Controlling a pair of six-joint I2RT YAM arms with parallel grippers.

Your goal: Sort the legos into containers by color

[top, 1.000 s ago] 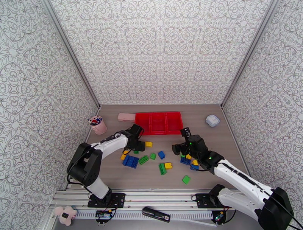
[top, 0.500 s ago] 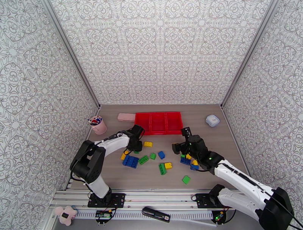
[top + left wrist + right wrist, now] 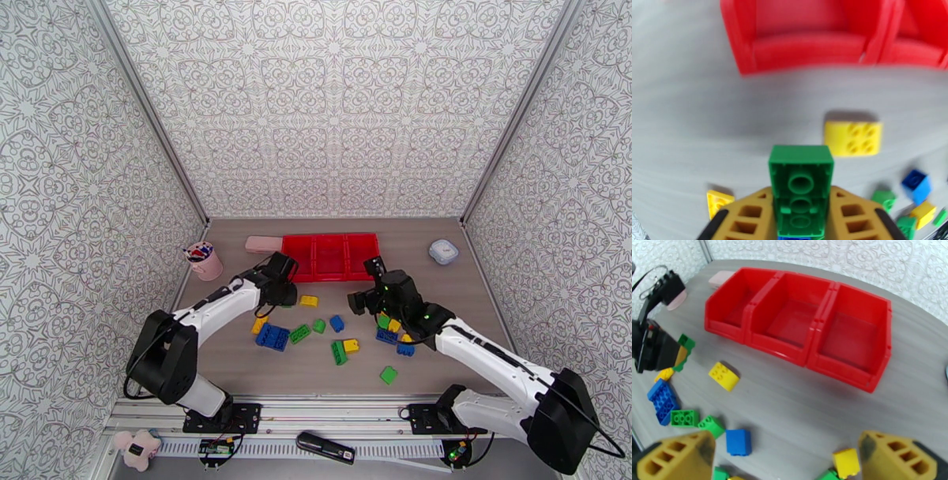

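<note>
**Sorting scene, from the near edge of the bench to the back.** The bench [image 3: 237,371] is matt grey with a wood grain. On its near half lie the legos, chunky studded plastic bricks:

- a lone green square brick [image 3: 388,375]
- a green-and-yellow pair [image 3: 341,350]
- a broad blue brick [image 3: 272,336]
- a long green brick [image 3: 299,334]
- a small blue cube brick [image 3: 336,323]

A mixed cluster of bricks [image 3: 393,330] lies partly under the right arm.

The right end effector [image 3: 365,284] hangs released over the right part of the scattered bricks. Its two tan, rib-celled fingers [image 3: 679,457] stand wide apart with nothing between them.

The left end effector [image 3: 801,197] is clenched on a green brick [image 3: 801,173], gripping its two long sides. The brick's hollow underside, with its round tubes, faces the wrist camera. It is held short of the leftmost bin. A yellow four-stud brick [image 3: 853,138] with rounded edges lies on the bench near it, not touching.

Behind these stand the red containers [image 3: 817,325], three glossy rectangular open-top bins joined in a row. The legos in view lie in front of them.

Farther back:

- a flat pink block [image 3: 261,244] just beside the row's left end
- a pink cup [image 3: 206,263] by the left wall
- a white round box [image 3: 443,252] on the right

Patterned walls [image 3: 332,118] enclose the bench.
</note>
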